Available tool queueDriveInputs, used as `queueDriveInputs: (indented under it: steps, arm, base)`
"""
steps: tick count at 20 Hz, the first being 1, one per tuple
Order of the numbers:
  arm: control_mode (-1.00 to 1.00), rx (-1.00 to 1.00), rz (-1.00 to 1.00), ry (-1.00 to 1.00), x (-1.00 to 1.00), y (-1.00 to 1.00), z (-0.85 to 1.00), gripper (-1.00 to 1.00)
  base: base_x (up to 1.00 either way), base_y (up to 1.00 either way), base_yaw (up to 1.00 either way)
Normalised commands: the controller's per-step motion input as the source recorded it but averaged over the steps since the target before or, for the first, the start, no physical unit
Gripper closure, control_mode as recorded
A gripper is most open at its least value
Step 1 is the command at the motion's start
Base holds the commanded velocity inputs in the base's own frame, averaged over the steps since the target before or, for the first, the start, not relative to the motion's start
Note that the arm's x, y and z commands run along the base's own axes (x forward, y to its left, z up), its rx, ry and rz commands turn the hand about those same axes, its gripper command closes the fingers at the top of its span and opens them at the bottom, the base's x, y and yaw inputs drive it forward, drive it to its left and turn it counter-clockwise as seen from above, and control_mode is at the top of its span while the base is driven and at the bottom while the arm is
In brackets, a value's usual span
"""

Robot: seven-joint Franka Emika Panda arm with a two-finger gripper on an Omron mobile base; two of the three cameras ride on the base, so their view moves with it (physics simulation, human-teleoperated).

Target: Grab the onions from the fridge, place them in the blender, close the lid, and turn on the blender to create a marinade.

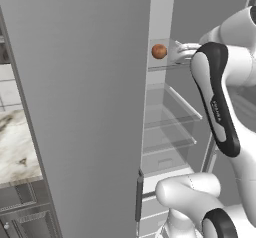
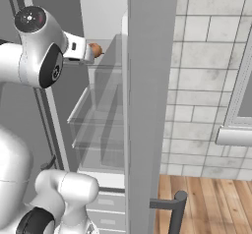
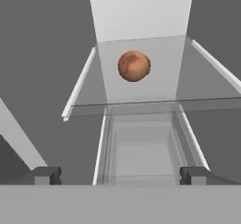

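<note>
Just one onion [image 3: 134,66], fridge [image 1: 80,107] shelf.

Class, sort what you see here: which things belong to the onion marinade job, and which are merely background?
Job: small round reddish-brown onion on a glass shelf; tall plain grey fridge, door open; gripper, jaws open.
Background: pale tiled wall; wooden floor.

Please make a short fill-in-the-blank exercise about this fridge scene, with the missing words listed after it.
1. The onion lies on a glass ____ inside the fridge.
2. The fridge door stands ____.
3. The gripper has its jaws ____, and nothing is between them.
4. The onion's colour is reddish-____.

Missing words: shelf; open; open; brown
</note>
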Motion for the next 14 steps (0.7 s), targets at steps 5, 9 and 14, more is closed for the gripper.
queueDriveInputs:
  steps: [5, 9, 14]
  arm:
    - [-1.00, 0.00, 0.00, 0.00, 0.57, -0.02, 0.00, -1.00]
    - [-1.00, 0.00, 0.00, 0.00, 0.55, 0.00, 0.00, -1.00]
    - [-1.00, 0.00, 0.00, 0.00, 0.43, 0.00, 0.00, -1.00]
  base:
    - [0.00, 0.00, 0.00]
    - [0.00, 0.00, 0.00]
    - [0.00, 0.00, 0.00]
